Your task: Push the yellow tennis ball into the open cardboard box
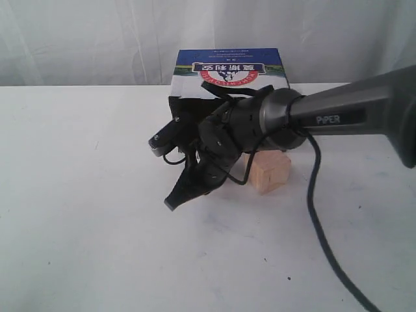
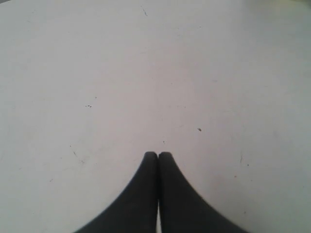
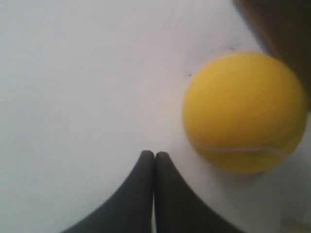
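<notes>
The yellow tennis ball (image 3: 245, 111) fills the right wrist view, resting on the white table just beside the tips of my right gripper (image 3: 154, 154), which is shut with nothing between its fingers. A dark brown edge of the open cardboard box (image 3: 284, 26) shows right behind the ball. In the exterior view the box (image 1: 229, 70) stands at the back with its blue-and-white printed top. My right gripper (image 1: 173, 202) points down in front of its dark opening, and the arm hides the ball. My left gripper (image 2: 158, 154) is shut over bare table.
A pale wooden cube (image 1: 270, 171) sits on the table just right of the right arm's wrist, in front of the box. A black cable (image 1: 318, 221) trails from the arm toward the front right. The white table (image 1: 78, 195) stretches to the left.
</notes>
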Controlling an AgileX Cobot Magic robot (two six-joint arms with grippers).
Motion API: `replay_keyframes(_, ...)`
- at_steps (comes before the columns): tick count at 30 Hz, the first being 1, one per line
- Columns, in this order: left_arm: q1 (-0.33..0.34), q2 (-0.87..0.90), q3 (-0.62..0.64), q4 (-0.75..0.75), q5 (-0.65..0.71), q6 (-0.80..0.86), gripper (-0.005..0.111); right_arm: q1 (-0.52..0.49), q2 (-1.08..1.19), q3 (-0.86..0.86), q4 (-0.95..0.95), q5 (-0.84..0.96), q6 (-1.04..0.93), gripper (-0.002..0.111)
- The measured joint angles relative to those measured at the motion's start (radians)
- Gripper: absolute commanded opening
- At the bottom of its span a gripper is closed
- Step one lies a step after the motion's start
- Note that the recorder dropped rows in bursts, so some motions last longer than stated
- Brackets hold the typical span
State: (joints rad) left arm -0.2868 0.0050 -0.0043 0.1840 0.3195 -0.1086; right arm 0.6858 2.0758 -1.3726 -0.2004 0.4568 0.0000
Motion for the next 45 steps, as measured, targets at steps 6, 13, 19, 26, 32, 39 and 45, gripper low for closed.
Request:
replay_keyframes(6,0.000,0.000,0.000,0.000,0.000,0.000,0.000,-0.083,0.089,-0.173,-0.036,-0.017,0.000,0.000)
replay_keyframes(13,0.000,0.000,0.000,0.000,0.000,0.000,0.000,-0.081,-0.040,-0.280,-0.105,0.075,0.000,0.000)
replay_keyframes(19,0.000,0.000,0.000,0.000,0.000,0.000,0.000,-0.024,-0.051,-0.280,-0.112,0.211,0.030,0.000)
replay_keyframes(26,0.000,0.000,0.000,0.000,0.000,0.000,0.000,0.028,-0.051,-0.280,-0.085,0.297,0.097,0.000)
replay_keyframes(32,0.000,0.000,0.000,0.000,0.000,0.000,0.000,0.042,-0.067,-0.214,0.018,0.189,0.104,0.000)
replay_keyframes(39,0.000,0.000,0.000,0.000,0.000,0.000,0.000,0.035,-0.160,-0.046,0.072,0.023,0.108,0.000)
replay_keyframes(45,0.000,0.000,0.000,0.000,0.000,0.000,0.000,0.005,-0.324,0.139,0.072,-0.087,0.110,0.000)
